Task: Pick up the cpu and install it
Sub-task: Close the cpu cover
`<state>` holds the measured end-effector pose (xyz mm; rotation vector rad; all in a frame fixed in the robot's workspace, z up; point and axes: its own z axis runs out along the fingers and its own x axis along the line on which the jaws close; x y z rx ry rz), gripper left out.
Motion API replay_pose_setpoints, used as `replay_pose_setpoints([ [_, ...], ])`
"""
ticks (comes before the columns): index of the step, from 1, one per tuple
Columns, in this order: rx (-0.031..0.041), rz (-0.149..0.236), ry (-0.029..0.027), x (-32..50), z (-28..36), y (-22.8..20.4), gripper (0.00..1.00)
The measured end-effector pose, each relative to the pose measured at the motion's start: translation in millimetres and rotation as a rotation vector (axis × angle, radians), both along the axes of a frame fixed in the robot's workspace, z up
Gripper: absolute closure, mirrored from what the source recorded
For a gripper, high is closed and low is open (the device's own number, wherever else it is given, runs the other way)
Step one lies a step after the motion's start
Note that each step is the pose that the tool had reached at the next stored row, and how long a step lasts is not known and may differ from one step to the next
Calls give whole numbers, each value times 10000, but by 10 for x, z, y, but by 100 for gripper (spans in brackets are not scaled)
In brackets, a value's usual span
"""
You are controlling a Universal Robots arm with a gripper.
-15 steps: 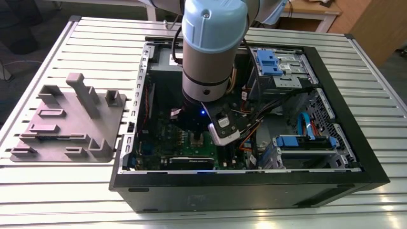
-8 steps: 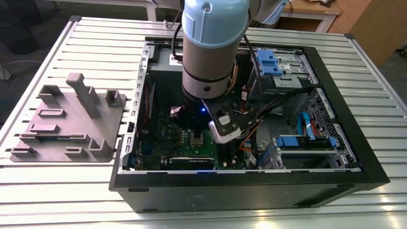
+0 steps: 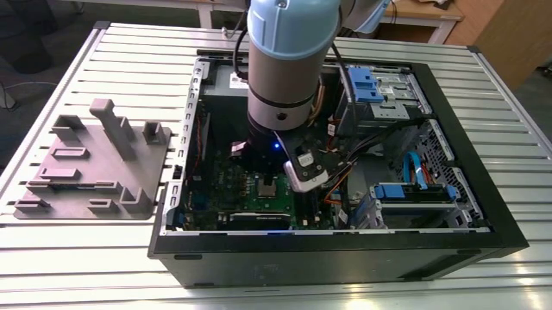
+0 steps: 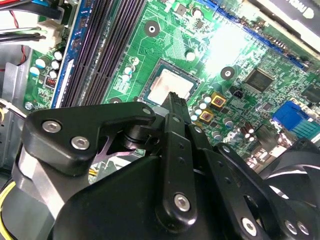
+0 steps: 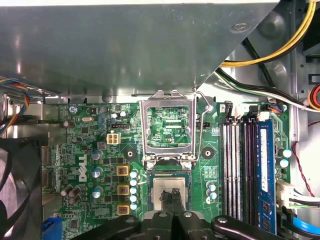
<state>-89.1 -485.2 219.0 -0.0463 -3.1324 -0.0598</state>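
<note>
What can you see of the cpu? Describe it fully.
The cpu is a small flat square chip, pale silver-grey metal on top with a thin darker rim. It lies level in its socket on the green motherboard, the socket's metal frame swung up beside it. The shut gripper hangs over its middle; whether they touch cannot be told.
</note>
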Motion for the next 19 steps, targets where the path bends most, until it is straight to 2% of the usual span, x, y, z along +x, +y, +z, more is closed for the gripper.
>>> replay_pose_setpoints([
  [19,1,-1,-1,112,-1,0,89],
])
